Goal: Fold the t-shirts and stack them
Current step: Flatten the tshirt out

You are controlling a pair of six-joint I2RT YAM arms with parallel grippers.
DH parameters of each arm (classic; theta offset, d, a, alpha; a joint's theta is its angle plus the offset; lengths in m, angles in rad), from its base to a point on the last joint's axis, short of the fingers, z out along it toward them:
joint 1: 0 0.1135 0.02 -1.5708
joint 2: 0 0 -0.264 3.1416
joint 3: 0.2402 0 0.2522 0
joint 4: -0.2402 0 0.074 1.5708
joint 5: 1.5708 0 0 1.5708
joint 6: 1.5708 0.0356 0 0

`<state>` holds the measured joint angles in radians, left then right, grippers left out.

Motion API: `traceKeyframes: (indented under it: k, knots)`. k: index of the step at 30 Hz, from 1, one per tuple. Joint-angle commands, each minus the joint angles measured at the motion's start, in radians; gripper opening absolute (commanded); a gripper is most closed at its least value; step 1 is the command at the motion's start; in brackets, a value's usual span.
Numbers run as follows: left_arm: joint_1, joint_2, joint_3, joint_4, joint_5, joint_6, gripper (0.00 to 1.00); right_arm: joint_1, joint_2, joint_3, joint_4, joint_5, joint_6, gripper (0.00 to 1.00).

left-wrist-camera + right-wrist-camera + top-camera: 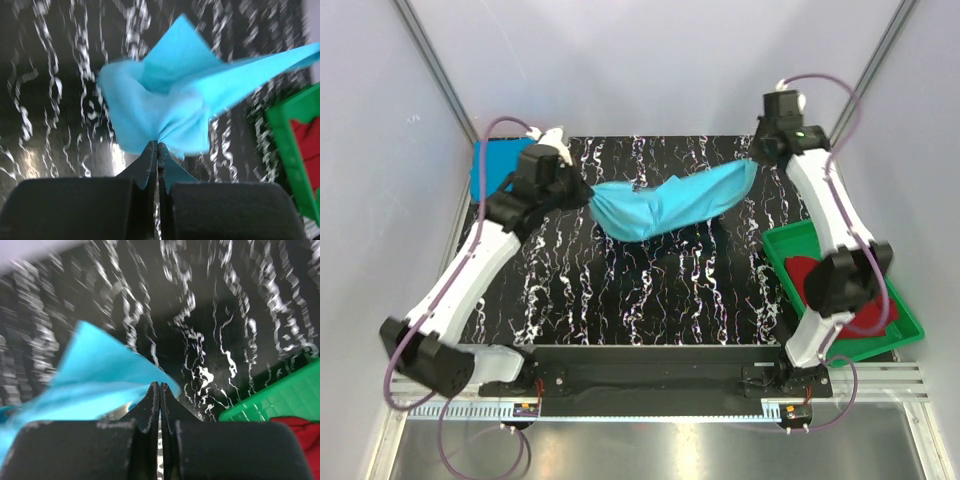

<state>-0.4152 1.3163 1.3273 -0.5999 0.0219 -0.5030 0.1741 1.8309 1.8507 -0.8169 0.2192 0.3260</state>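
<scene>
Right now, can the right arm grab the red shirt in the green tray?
Probably not yet. The right tool is shut on one end of the turquoise shirt, which the left tool holds too. The red shirt lies in the green tray, partly under that arm's elbow.

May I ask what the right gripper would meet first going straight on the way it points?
Probably the black marbled table: beyond the right gripper, shut on the turquoise t-shirt, nothing else shows straight ahead; depth unclear.
</scene>
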Motion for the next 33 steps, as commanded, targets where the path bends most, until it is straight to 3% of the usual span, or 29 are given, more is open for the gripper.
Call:
traceKeyframes:
  k: [1, 3, 7, 12, 14, 15, 16, 19, 20, 23, 26, 27, 33]
  knots:
    - [0.018, -0.104, 0.001, -0.063, -0.054, 0.044, 0.0, -0.001, -0.194, 0.03, -0.079, 0.069, 0.05, 0.0]
    - [0.027, -0.132, -0.054, -0.061, -0.069, 0.038, 0.0, -0.002, -0.237, -0.037, -0.077, 0.037, 0.083, 0.0]
    - [0.056, -0.166, -0.224, -0.061, -0.062, 0.015, 0.0, -0.001, -0.384, -0.423, 0.091, -0.101, 0.108, 0.0]
    - [0.065, -0.201, -0.385, -0.069, -0.069, -0.023, 0.04, -0.001, -0.496, -0.714, 0.212, -0.24, 0.145, 0.0]
    - [0.073, -0.236, -0.447, -0.069, -0.082, -0.063, 0.12, -0.001, -0.522, -0.797, 0.24, -0.314, 0.15, 0.0]
    - [0.075, -0.25, -0.462, -0.067, -0.083, -0.08, 0.2, 0.001, -0.53, -0.823, 0.251, -0.351, 0.153, 0.0]
    - [0.073, -0.273, -0.486, -0.063, -0.083, -0.097, 0.35, 0.002, -0.545, -0.872, 0.26, -0.394, 0.154, 0.0]
    - [0.072, -0.331, -0.522, -0.06, -0.112, -0.12, 0.54, 0.001, -0.585, -0.953, 0.248, -0.382, 0.182, 0.0]
    - [0.063, -0.35, -0.528, -0.06, -0.17, -0.111, 0.56, 0.002, -0.597, -0.967, 0.24, -0.376, 0.192, 0.01]
    - [0.058, -0.381, -0.516, -0.058, -0.16, -0.071, 0.6, 0.002, -0.628, -1.002, 0.211, -0.346, 0.243, 0.04]
    - [0.033, -0.324, -0.508, 0.011, 0.051, -0.046, 0.62, 0.002, -0.639, -1.024, 0.211, -0.36, 0.255, 0.04]
    - [0.012, -0.307, -0.516, 0.037, 0.074, -0.043, 0.69, 0.002, -0.642, -1.03, 0.209, -0.363, 0.254, 0.03]
    - [-0.022, -0.083, -0.562, 0.069, -0.01, -0.143, 0.68, 0.001, -0.688, -1.056, 0.229, -0.374, 0.257, 0.0]
